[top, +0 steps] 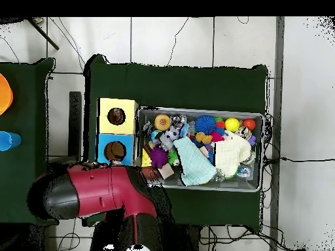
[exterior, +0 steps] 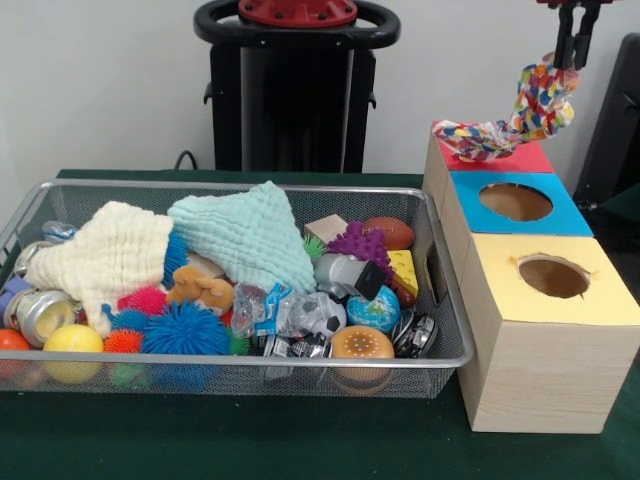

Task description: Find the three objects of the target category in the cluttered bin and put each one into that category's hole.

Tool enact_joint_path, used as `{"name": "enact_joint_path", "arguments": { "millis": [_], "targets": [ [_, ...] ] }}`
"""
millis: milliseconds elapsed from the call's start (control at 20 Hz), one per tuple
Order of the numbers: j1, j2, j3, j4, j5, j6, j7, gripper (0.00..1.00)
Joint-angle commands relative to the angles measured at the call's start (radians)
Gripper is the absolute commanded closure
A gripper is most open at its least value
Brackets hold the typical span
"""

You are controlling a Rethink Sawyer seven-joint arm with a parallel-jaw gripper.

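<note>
My claw [exterior: 571, 58] pinches the confetti cloth [exterior: 520, 115] over the red box [exterior: 520, 158]. If dropped here, it misses the yellow hole [exterior: 553, 277].

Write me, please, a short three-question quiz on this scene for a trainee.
1. True or false: the end effector holds a confetti piece.
2. Over which box top does that piece's lower end lie? A) the red top B) the blue top C) the yellow top
3. Fill in: in the bin, the cream cloth lies beside a ____ cloth.

Key: 1 true; 2 A; 3 mint, the mint cloth.
</note>
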Motion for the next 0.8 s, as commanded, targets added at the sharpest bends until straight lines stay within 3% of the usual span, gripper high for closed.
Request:
{"name": "enact_joint_path", "arguments": {
  "millis": [50, 800],
  "targets": [
    [-0.016, 0.026, -0.016, 0.003, 0.038, -0.032, 0.205, 1.00],
    [0.040, -0.052, -0.062, -0.144, 0.027, 0.193, 0.230, 1.00]
  ]
}}
